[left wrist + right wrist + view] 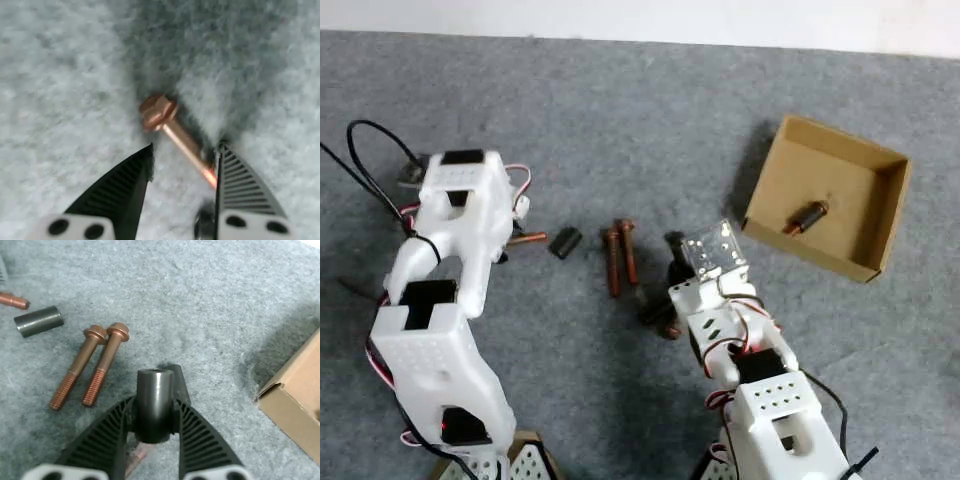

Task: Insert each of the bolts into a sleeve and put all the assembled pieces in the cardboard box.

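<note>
My left gripper [186, 146] is open low over the carpet, and a copper bolt [172, 132] lies between its fingers with the threaded end against one finger. In the high view that bolt's tip [530, 238] pokes out beside the left arm. My right gripper [154, 405] is shut on a dark sleeve [155, 395], held upright just above the carpet near the table's middle [672, 268]. Two more bolts [95, 365] lie side by side [620, 257], and a loose sleeve [564, 242] rests between them and the left gripper. The cardboard box [880, 215] holds one assembled piece [807, 217].
Another dark sleeve [179, 379] lies just behind the held one, and a copper piece [670, 330] lies under the right arm. The box corner [295, 395] is close to the right gripper. Grey carpet covers the table; cables trail by the left arm [365, 160].
</note>
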